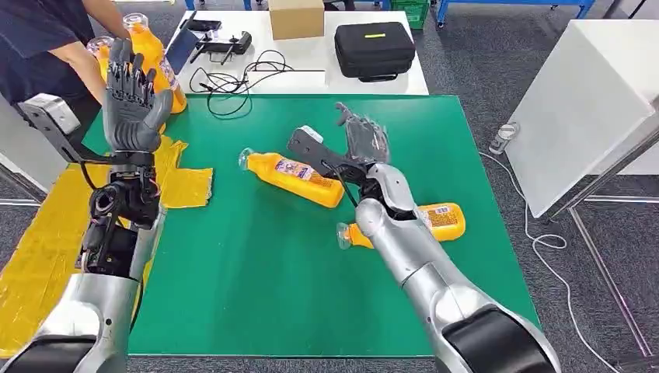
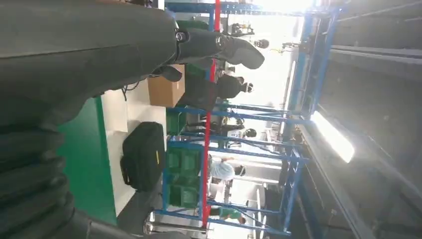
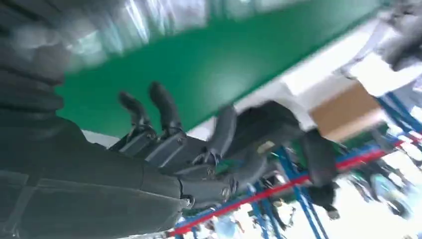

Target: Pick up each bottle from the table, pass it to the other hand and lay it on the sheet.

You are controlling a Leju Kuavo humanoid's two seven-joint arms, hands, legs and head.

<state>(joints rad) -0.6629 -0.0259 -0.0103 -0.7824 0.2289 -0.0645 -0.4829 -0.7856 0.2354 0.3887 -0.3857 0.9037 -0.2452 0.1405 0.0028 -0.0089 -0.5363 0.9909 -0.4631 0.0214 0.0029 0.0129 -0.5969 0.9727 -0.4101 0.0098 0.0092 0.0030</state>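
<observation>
Meanwhile, we are hovering our empty, spread right hand just beyond the nearest bottle; a clumsy grasp risks rolling it away, while our left hand is waiting raised, fingers open.

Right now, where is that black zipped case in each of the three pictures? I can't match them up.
Head view: black case lies at the top, on the white table behind the green mat.
Left wrist view: black case sits left of centre, turned on its side.
Right wrist view: dark blurred shape mid-picture, probably the case.
Shared landmark: the cardboard box beside it.
</observation>
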